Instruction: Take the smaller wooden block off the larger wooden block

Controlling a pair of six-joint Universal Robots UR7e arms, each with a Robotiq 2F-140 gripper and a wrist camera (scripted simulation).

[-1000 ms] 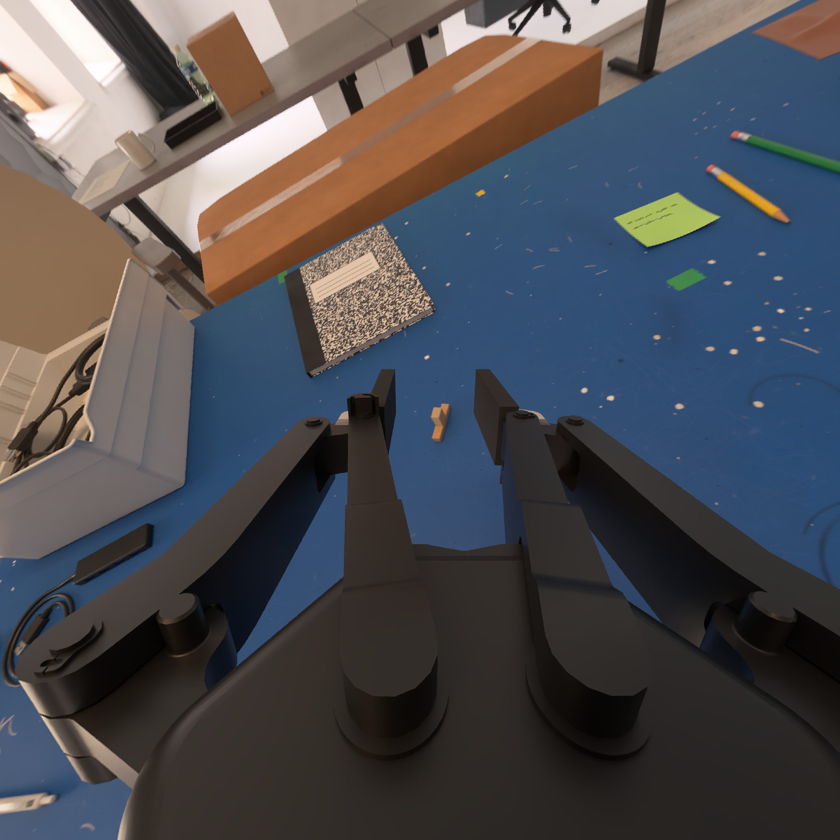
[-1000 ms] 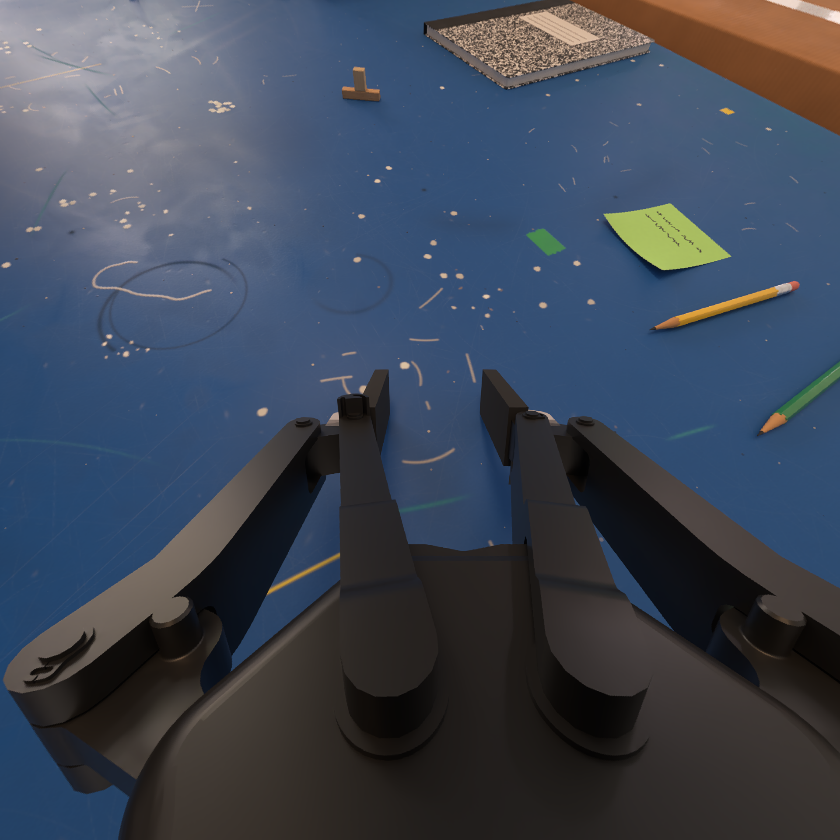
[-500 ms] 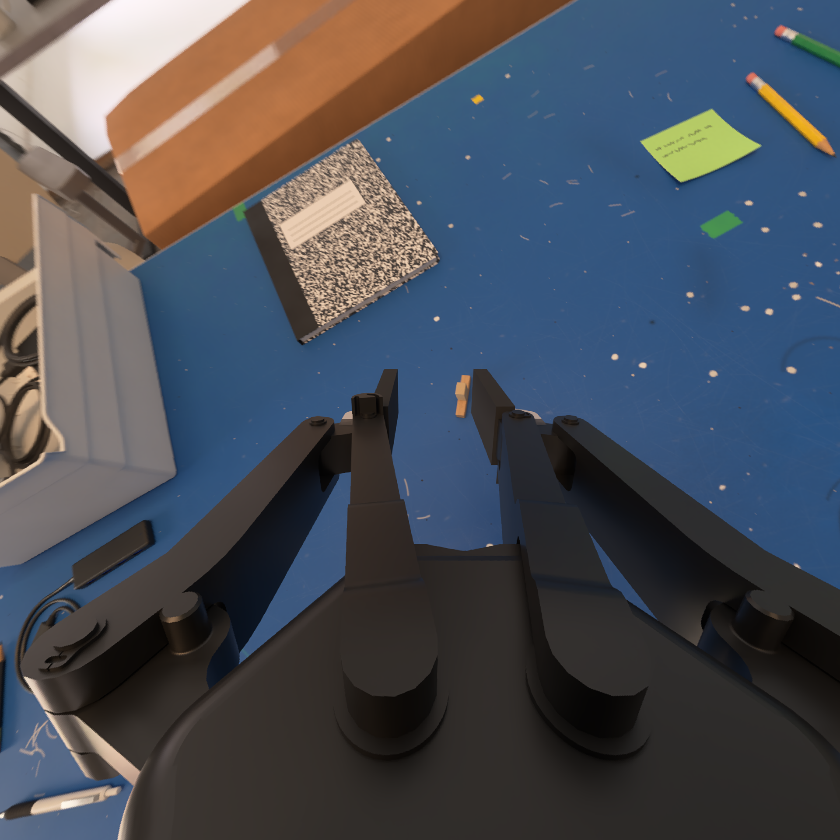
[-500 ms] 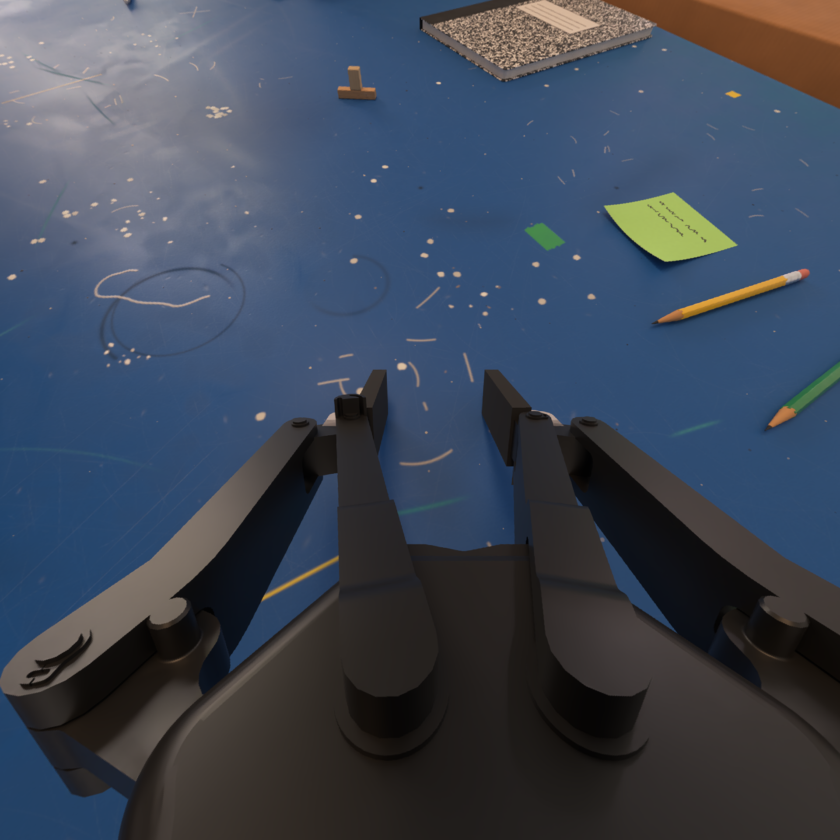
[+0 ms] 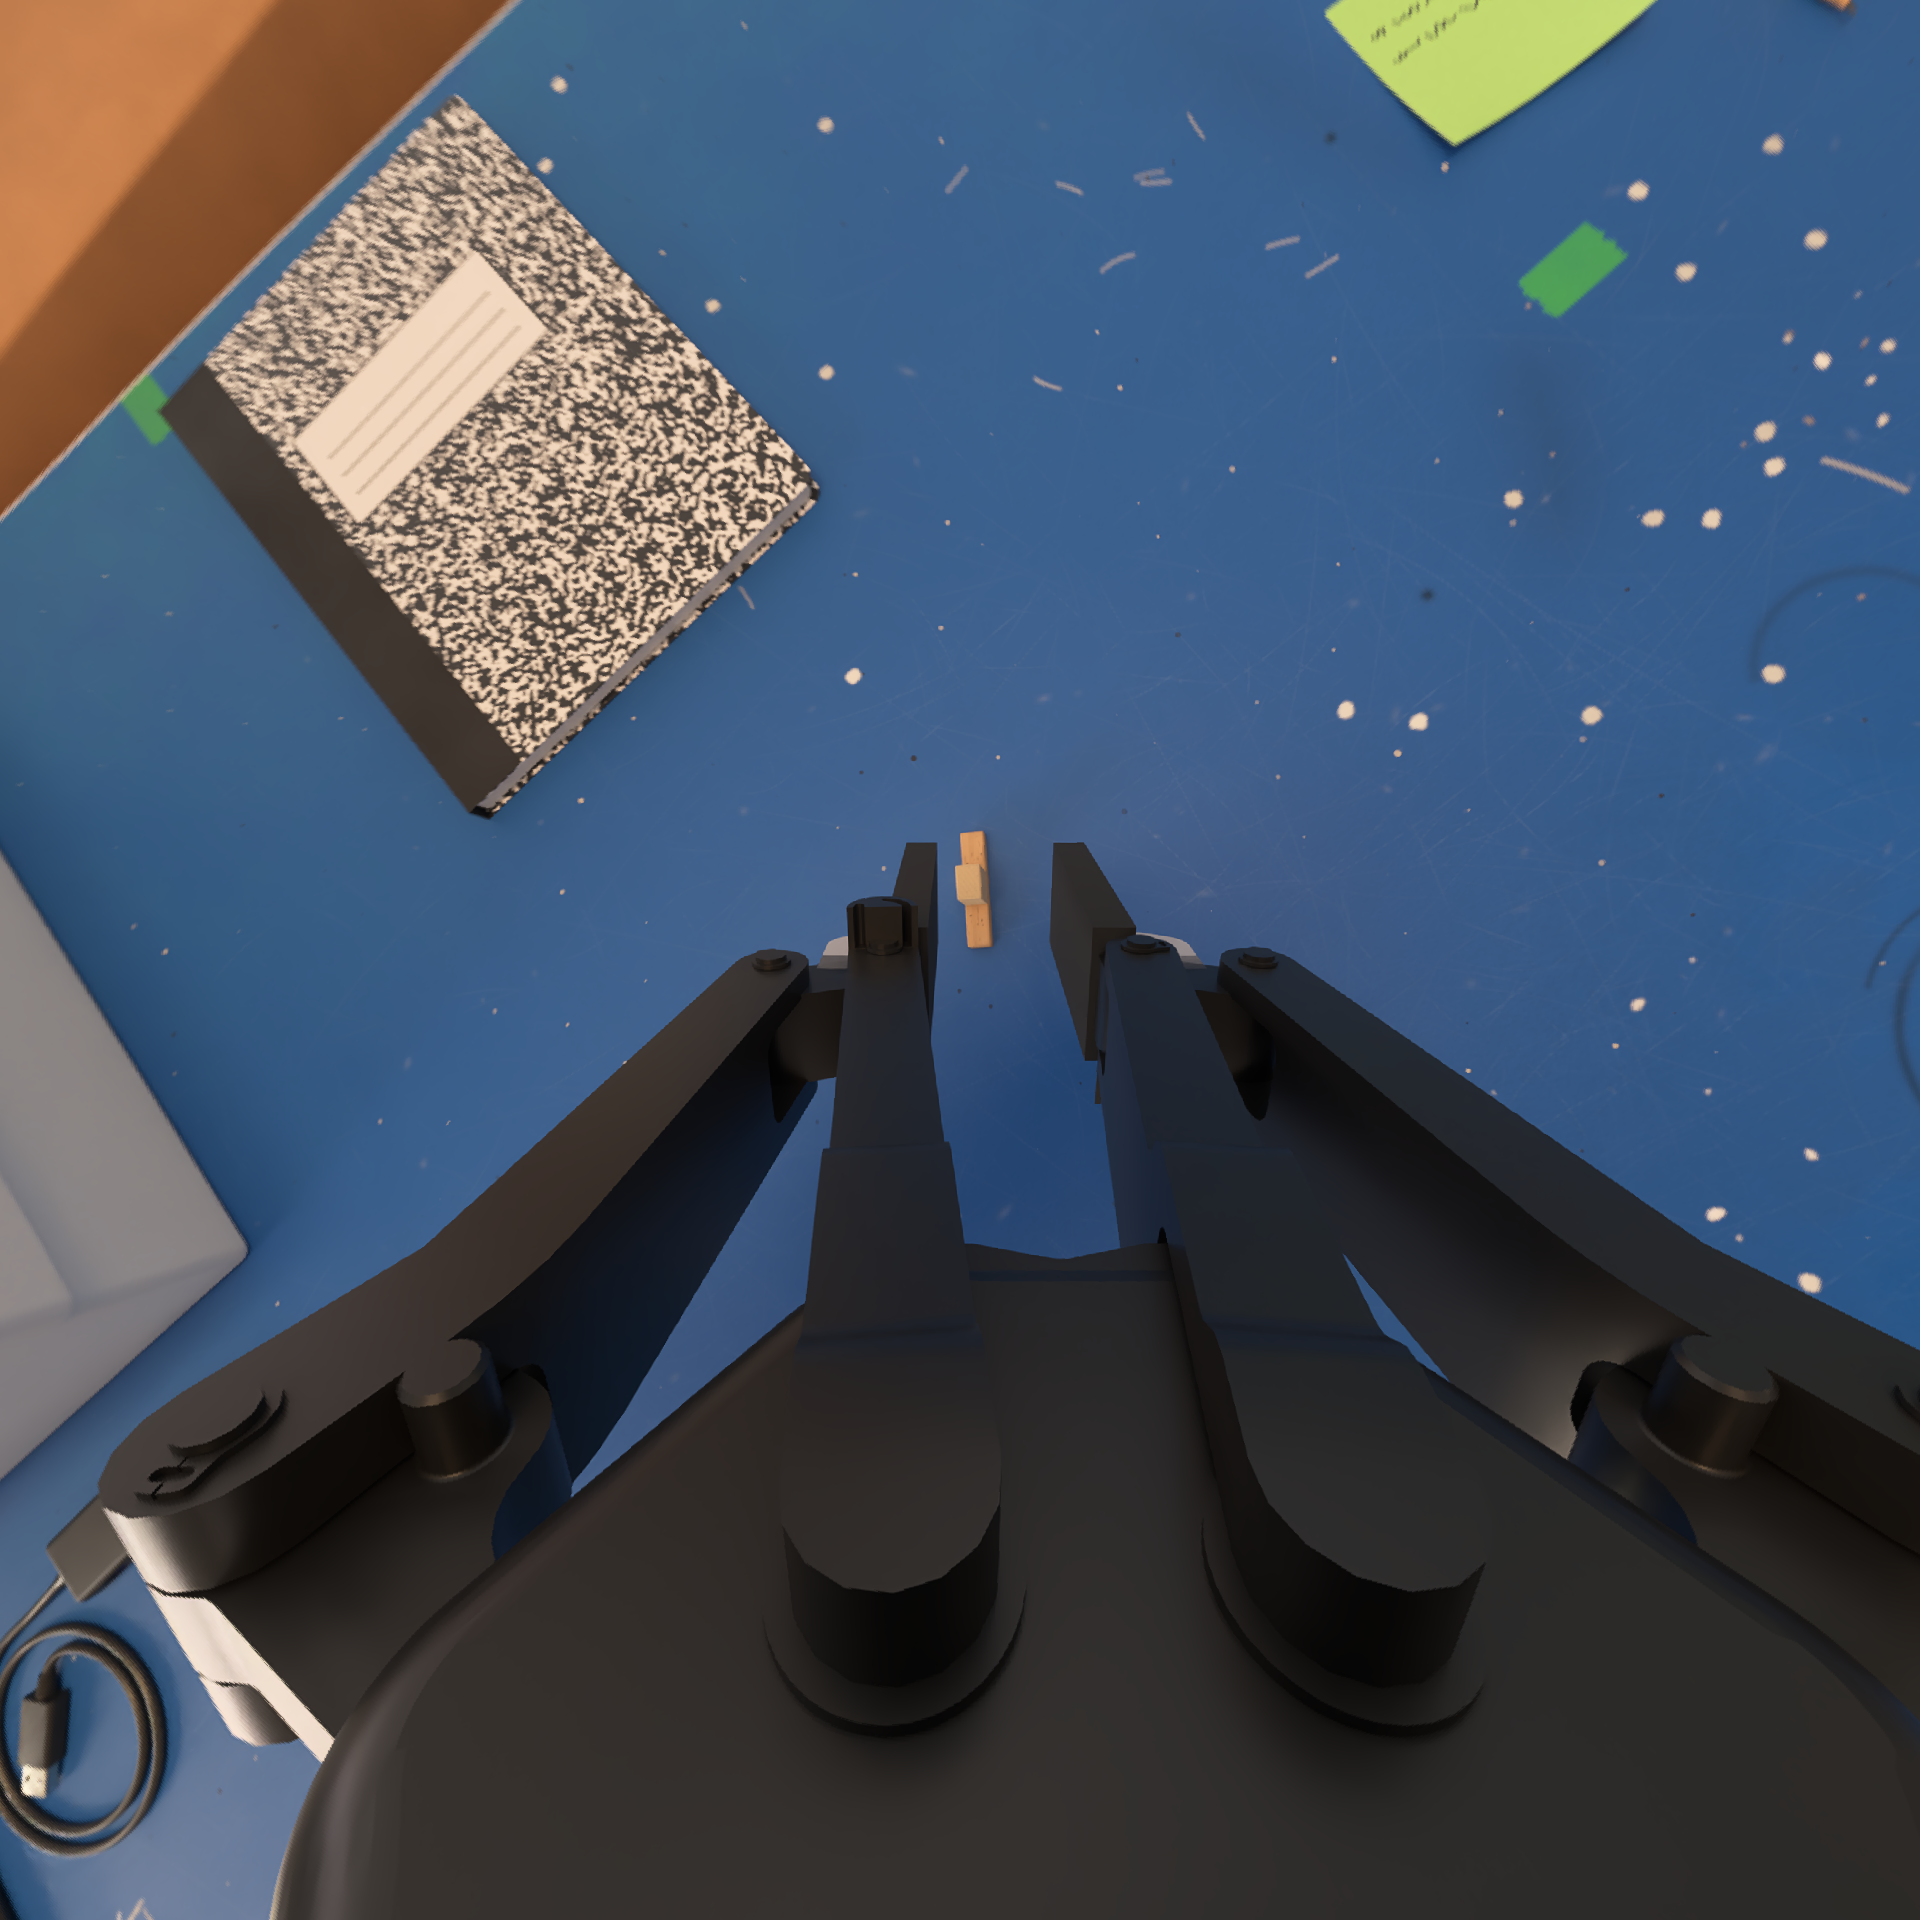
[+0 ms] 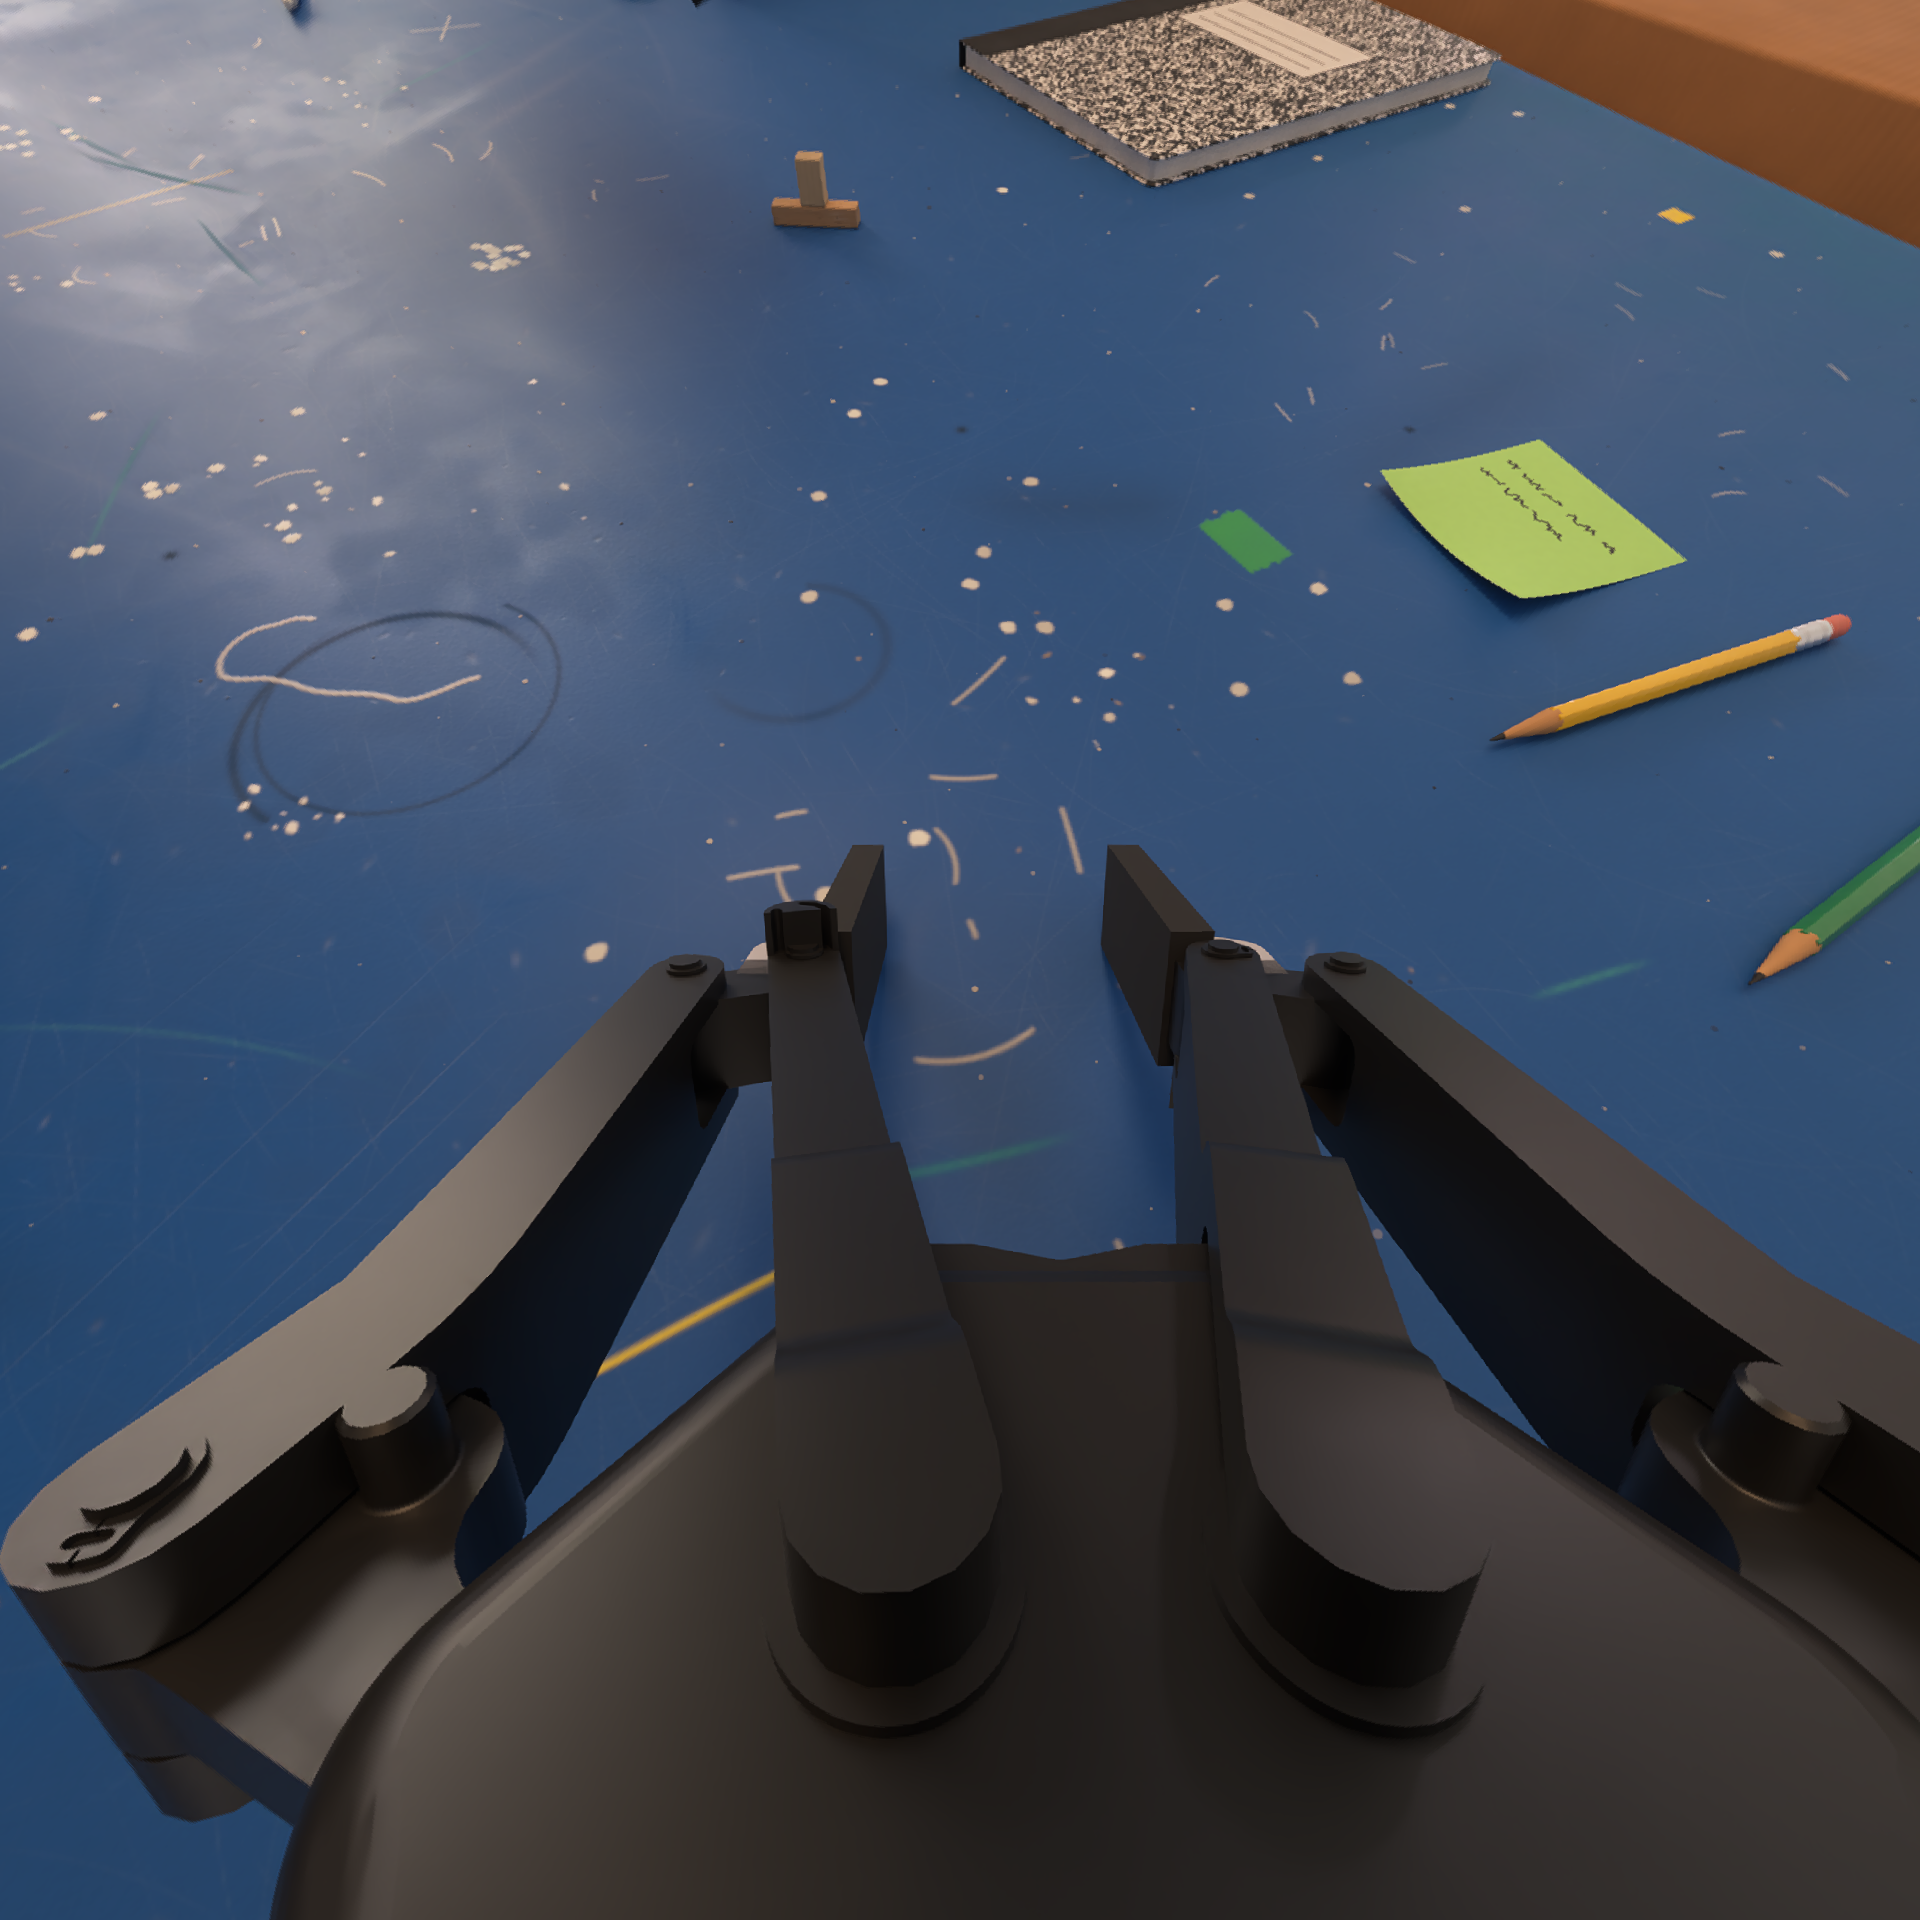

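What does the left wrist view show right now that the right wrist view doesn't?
Only the left wrist view shows the coiled black cable and the left gripper, open above the blocks.

Only the right wrist view shows the yellow pencil, the green pencil and the right gripper, open and far from the blocks.

Both show the smaller block standing on the larger block, the notebook and the green note.

You find no text here that you can read. The green note (image 6: pixel 1530 520) carries dark handwritten lines, too small and wavy to make out. The notebook (image 5: pixel 488 447) has a pale label (image 5: pixel 421 384) with only ruled lines. The right gripper (image 6: pixel 992 883) shows a small embossed mark on its left link, not a legible word.
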